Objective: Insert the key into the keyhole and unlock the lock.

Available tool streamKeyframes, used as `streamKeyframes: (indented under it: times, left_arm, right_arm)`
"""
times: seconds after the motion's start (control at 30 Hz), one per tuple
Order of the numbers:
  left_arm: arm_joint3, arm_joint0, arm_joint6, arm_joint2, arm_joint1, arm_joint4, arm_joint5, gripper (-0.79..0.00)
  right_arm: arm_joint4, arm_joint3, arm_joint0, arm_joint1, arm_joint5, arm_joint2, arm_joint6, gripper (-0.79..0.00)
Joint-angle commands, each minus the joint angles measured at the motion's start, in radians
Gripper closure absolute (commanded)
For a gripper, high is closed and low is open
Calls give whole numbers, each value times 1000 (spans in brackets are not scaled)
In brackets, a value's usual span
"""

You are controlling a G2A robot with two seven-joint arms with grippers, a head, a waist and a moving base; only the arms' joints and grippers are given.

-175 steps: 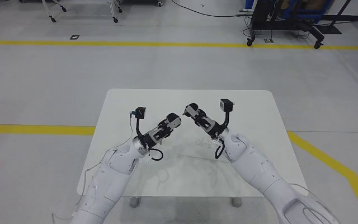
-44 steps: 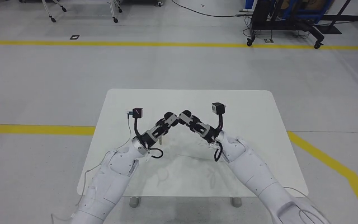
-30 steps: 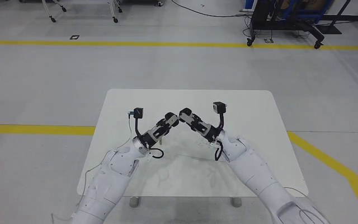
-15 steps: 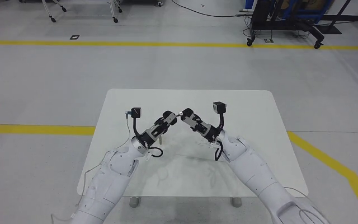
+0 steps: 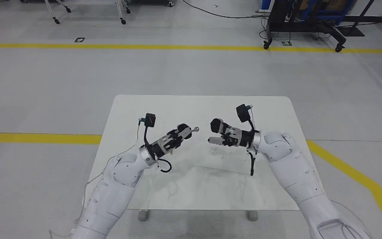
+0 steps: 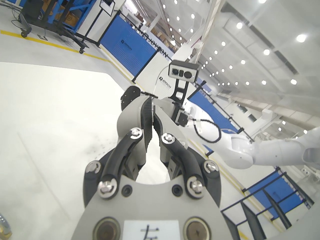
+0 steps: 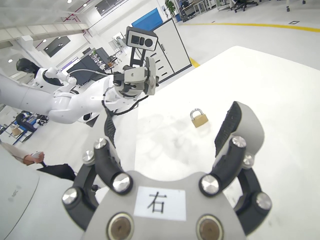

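Note:
A small brass padlock (image 7: 199, 119) with a silver shackle lies flat on the white table (image 7: 250, 76), free of both grippers. My right gripper (image 7: 172, 118) hangs above the table, open and empty, with the padlock on the table beyond its fingers (image 7: 226, 123). In the top view the right gripper (image 5: 210, 132) is right of the table's middle. My left gripper (image 5: 187, 129) faces it across a short gap, shut on a small grey key (image 5: 195, 128) that sticks out toward the right gripper. The left wrist view has its pads (image 6: 147, 116) pressed together.
The tabletop (image 5: 149, 113) carries nothing else apart from faint scuff marks near the middle. Its edges are far from both grippers. A black wheeled rack (image 5: 304, 24) stands on the floor well behind the table.
Half a second ago the two grippers met tip to tip above the table's middle. The right arm has since pulled back to the right and stands open; the left gripper has barely moved.

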Motion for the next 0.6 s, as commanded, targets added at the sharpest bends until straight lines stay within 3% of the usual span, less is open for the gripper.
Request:
streamKeyframes:
  times: [0.0, 0.17, 0.3, 0.57]
  left_arm:
    - [-5, 4, -10, -1, 3, -2, -8, 0]
    - [-17, 6, -37, 9, 7, 17, -20, 0]
    - [-20, 2, -54, 20, 9, 27, -23, 0]
    - [-22, -2, -60, 34, 13, 29, -25, 0]
  right_arm:
    - [66, -21, -12, 9, 0, -1, 49, -588]
    - [111, -42, -12, 23, 6, -42, 87, -376]
    - [118, -49, 1, 34, 7, -86, 88, -332]
    - [155, -42, 21, 61, 0, -118, 81, -360]
